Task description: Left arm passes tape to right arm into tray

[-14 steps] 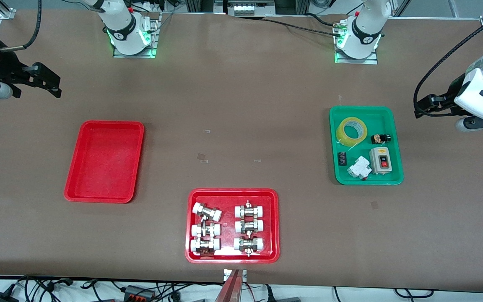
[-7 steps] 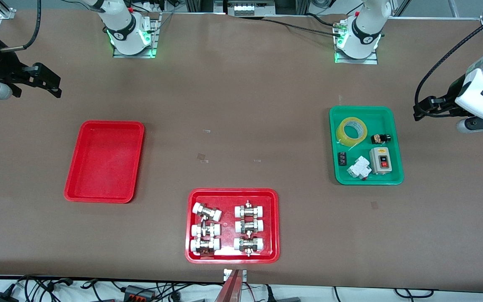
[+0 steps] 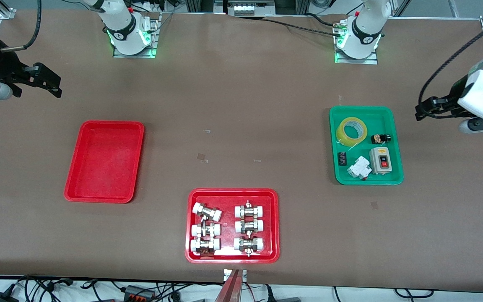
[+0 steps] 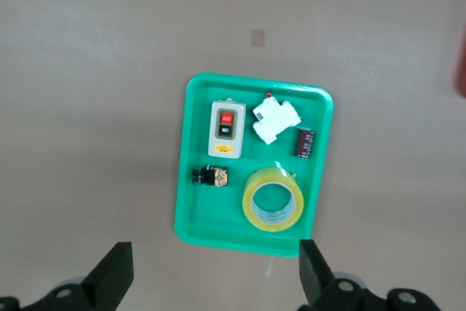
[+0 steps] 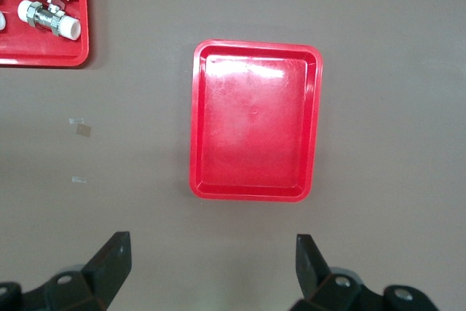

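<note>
The tape [image 3: 341, 135], a translucent yellow roll, lies flat in the green tray [image 3: 382, 121], in the corner nearest the arm bases. It also shows in the left wrist view [image 4: 253, 209]. My left gripper [image 3: 420, 111] hangs open and empty over bare table beside the green tray, toward the left arm's end; in its wrist view [image 4: 215, 260] the tray lies just ahead of the fingers. The plain red tray [image 3: 105, 161] sits empty toward the right arm's end, also seen in the right wrist view [image 5: 255, 129]. My right gripper [image 3: 53, 86] waits open and empty over bare table [image 5: 211, 249].
The green tray [image 4: 204, 216] also holds a grey switch box [image 3: 380, 160], a white breaker [image 3: 359, 167], a small black part [image 3: 342, 158] and a black-and-gold piece [image 3: 380, 138]. A red tray of white-capped fittings [image 3: 232, 256] sits nearest the front camera.
My left gripper has shifted slightly away from the green tray, toward the table's end. The right arm, tape and trays have not moved.
</note>
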{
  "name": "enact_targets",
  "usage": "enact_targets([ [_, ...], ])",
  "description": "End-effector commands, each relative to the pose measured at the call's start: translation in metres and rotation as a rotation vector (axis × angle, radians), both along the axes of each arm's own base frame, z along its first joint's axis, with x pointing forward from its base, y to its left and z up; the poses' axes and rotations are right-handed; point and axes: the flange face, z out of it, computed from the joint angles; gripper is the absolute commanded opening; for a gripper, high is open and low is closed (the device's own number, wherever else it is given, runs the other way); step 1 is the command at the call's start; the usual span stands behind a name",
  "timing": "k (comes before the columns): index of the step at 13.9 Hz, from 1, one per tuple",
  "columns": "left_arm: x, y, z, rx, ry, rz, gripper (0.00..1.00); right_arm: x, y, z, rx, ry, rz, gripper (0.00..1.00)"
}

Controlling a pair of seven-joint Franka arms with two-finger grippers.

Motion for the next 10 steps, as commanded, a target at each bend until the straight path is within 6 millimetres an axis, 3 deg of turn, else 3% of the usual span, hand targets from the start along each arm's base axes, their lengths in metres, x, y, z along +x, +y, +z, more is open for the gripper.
enact_targets([
  [1,-0.002,0.001,0.002,-0.019,-0.004,0.009,1.0,0.0,0.003,0.002,-0.014,0.004,-0.01,1.0],
  [6,0.0,-0.001,0.003,-0.01,-0.017,-0.004,1.0,0.0,0.003,0.002,-0.014,0.004,-0.01,1.0],
  [10,0.005,0.002,-0.011,-0.019,0.014,0.004,1.0,0.0,0.003,0.002,-0.014,0.005,-0.01,1.0],
])
